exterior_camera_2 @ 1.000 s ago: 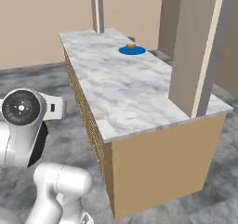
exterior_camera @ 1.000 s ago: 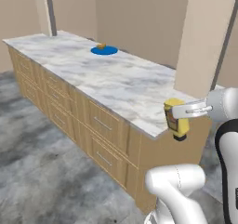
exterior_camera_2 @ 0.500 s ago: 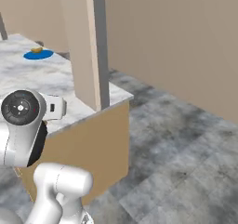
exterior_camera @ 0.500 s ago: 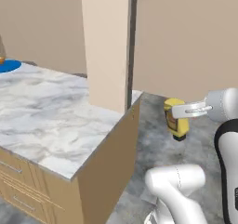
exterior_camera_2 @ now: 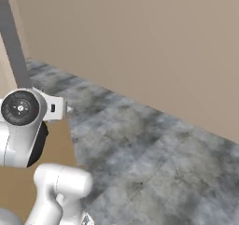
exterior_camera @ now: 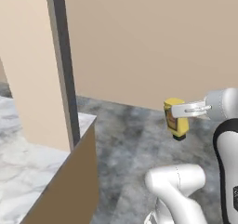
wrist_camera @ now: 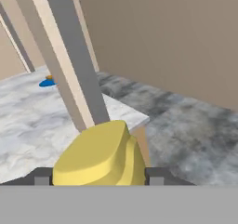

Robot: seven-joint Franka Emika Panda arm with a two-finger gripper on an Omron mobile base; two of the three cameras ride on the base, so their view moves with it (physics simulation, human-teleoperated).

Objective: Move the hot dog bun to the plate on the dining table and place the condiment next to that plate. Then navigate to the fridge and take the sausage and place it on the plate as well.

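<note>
My gripper point(exterior_camera: 180, 110) is shut on the condiment point(exterior_camera: 176, 123), a small yellow squeeze bottle with a red-and-yellow label, held dark cap down in the air off the table's end. In the hand view the bottle's yellow body point(wrist_camera: 100, 157) sits between the two dark fingertips point(wrist_camera: 42, 178). Beyond it lies the dining table's marble top point(wrist_camera: 32, 121), with the blue plate point(wrist_camera: 46, 83) far back and a small tan hot dog bun point(wrist_camera: 50, 78) on it. The table's corner point(exterior_camera: 28, 162) shows at lower left of the left base view.
A tan pillar with a dark grey edge point(exterior_camera: 44, 65) rises at the table's end, also seen as the pillar point(wrist_camera: 69, 56) in the hand view. A beige wall point(exterior_camera: 153, 42) stands behind, over a grey mottled floor point(exterior_camera_2: 154, 154) with open room to the right.
Both base views have swung right, so the camera moved: the table slid off to the left and the bare wall and floor came in. The bottle stays in the gripper.
</note>
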